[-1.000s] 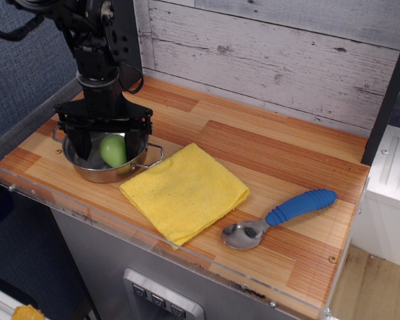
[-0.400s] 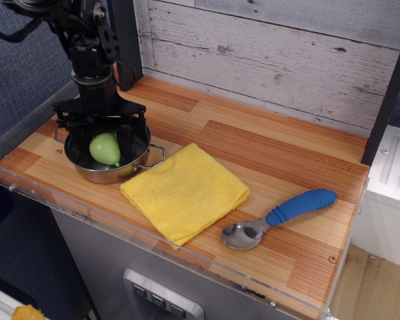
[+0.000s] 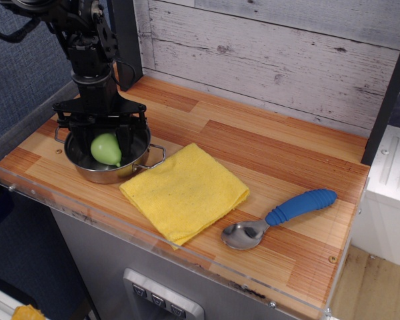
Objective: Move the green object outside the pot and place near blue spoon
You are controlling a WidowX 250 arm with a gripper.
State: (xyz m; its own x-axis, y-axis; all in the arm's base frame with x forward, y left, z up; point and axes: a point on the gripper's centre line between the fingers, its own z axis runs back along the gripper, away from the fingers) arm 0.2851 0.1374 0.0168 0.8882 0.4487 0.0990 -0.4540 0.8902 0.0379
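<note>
We see the black pincer (image 3: 107,143) lowered into the steel pot (image 3: 108,172) at the left end of the wooden surface (image 3: 267,153), its arm rising straight up out of the pot toward the top left corner. Inside the pot sits the green pear (image 3: 105,149), its pointed end tipped down and to the right, and the pincer's dark fingers (image 3: 123,141) reach down around it: one finger shows clearly against the pear's right side, while the other is lost behind the fruit and the pot's shadow. The fingers look drawn in close to the pear, but we cannot tell whether they actually clamp it or only stand beside it. The pear rests low in the pot, not lifted above the rim. One thin wire handle of the pot pokes out to the right, just short of the yellow cloth (image 3: 185,192), which lies folded and flat in the middle of the surface, near the front edge. Well apart from the pot, past the cloth to the right, lies the blue spoon (image 3: 280,217), its shiny bowl toward the front and its ribbed blue handle angled up to the right. A whitewashed plank wall (image 3: 273,53) backs the scene
</note>
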